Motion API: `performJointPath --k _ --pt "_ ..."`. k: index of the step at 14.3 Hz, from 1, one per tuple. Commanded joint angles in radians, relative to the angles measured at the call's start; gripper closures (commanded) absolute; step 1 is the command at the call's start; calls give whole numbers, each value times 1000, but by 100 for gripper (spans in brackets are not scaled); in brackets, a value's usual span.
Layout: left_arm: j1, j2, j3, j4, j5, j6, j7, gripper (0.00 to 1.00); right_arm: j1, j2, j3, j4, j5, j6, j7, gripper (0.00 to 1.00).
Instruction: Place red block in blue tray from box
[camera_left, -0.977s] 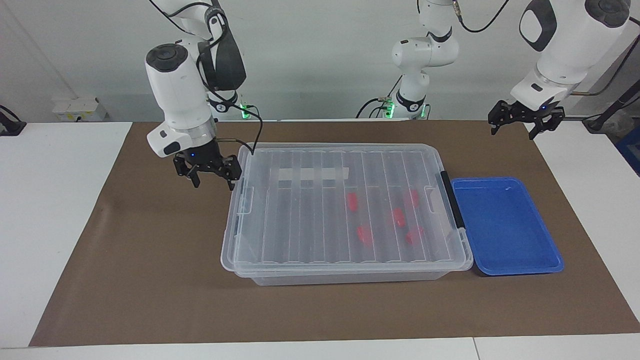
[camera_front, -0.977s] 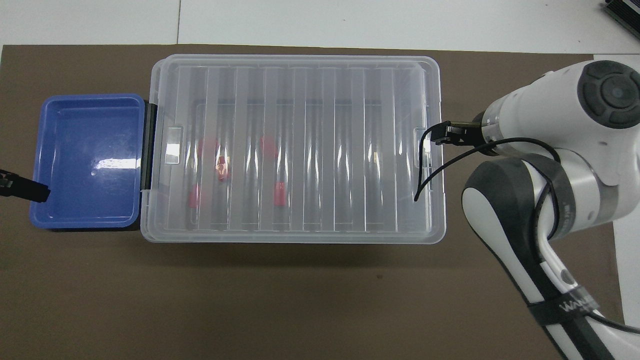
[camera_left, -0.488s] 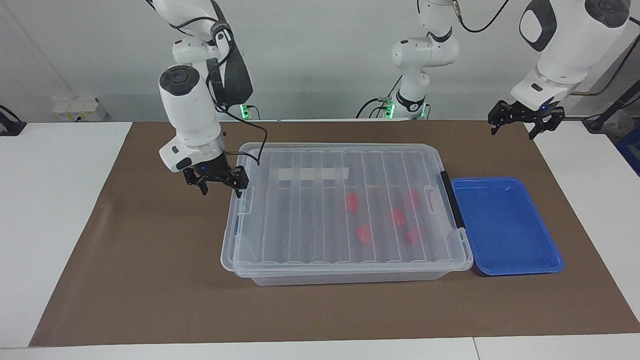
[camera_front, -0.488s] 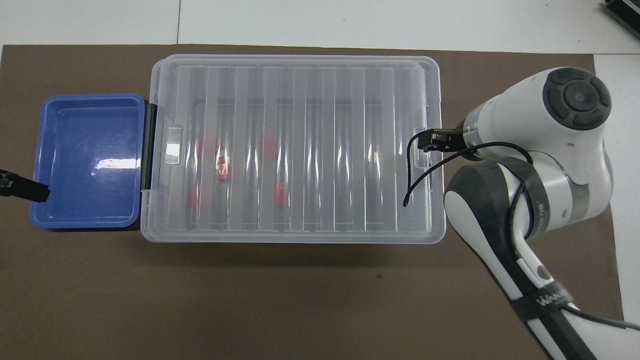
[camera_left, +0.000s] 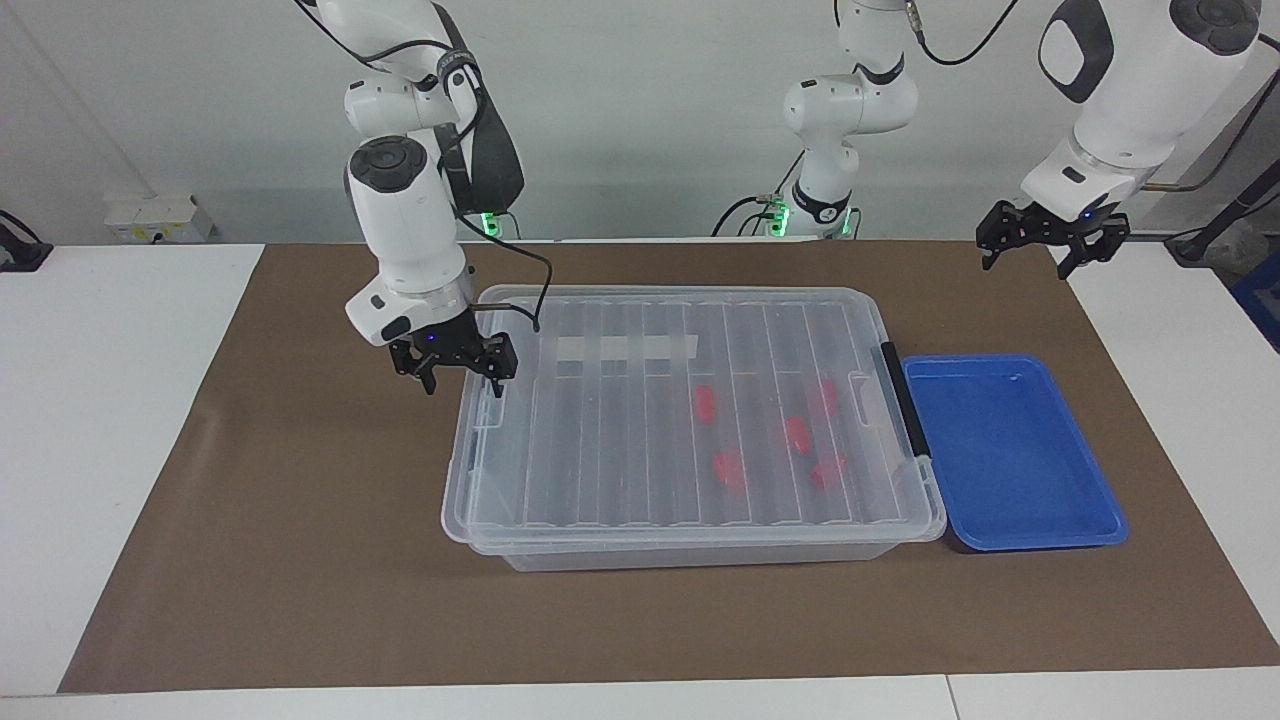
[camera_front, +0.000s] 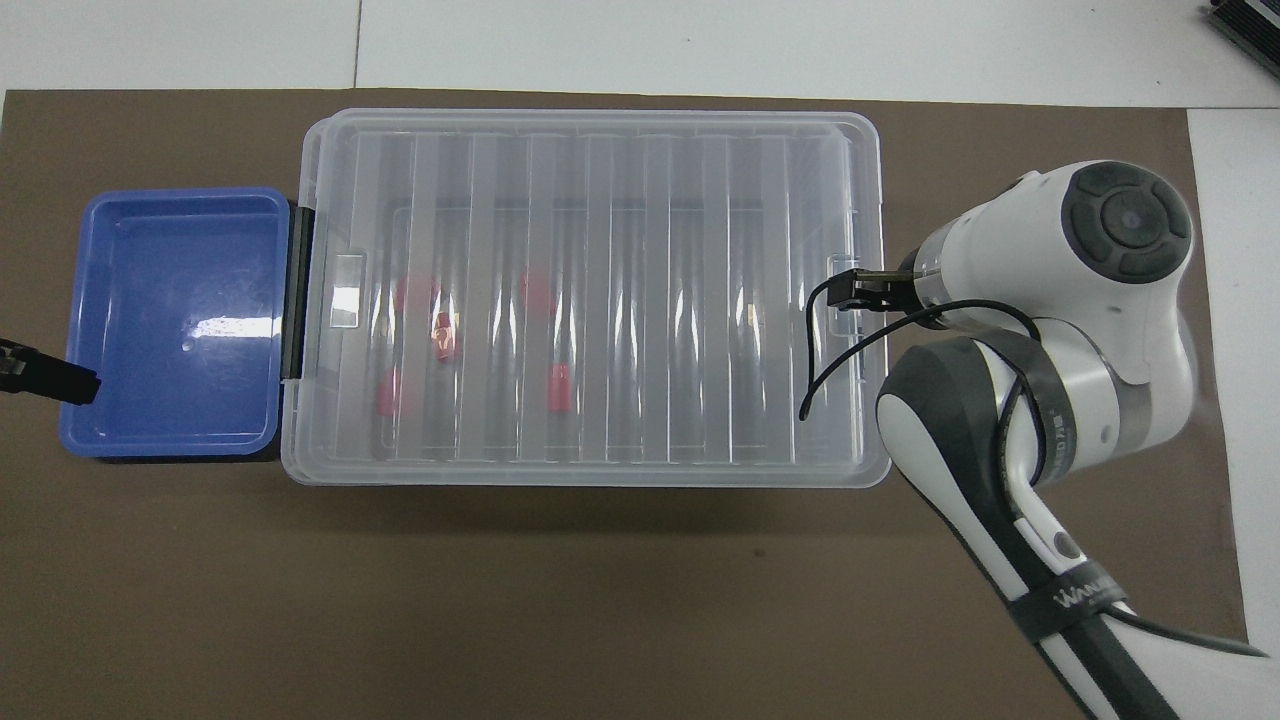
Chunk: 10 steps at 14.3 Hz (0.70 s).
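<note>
Moved: the right gripper (camera_left: 456, 371) has come down a little over the rim of the box at the right arm's end, fingers spread, holding nothing.

Large clear plastic storage box (camera_left: 690, 520), ribbed see-through lid shut, mid-mat.

Shallow bright blue plastic tray (camera_left: 1090, 535), touching the box's black-handled end, toward the left arm's end.

Left gripper (camera_left: 1045, 250), waiting aloft over the tray's outer edge, fingers apart, holding nothing.

Small red plastic blocks (camera_left: 705, 403), five, inside the box, in the half toward the tray.
</note>
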<state>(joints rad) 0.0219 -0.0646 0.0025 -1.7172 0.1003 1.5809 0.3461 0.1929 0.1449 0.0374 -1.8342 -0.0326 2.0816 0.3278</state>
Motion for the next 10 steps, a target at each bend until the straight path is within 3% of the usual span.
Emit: performJointPath --k 1,5,10 --pt "4 -29 1 -35 7 22 2 0 -52 -39 4 -43 3 3 -87 2" --pt "4 -29 1 -35 7 22 2 0 -102 -48 4 -57 3 5 -134 2" --pt "4 -29 1 -35 7 22 2 0 -188 -45 4 -59 3 5 -321 2"
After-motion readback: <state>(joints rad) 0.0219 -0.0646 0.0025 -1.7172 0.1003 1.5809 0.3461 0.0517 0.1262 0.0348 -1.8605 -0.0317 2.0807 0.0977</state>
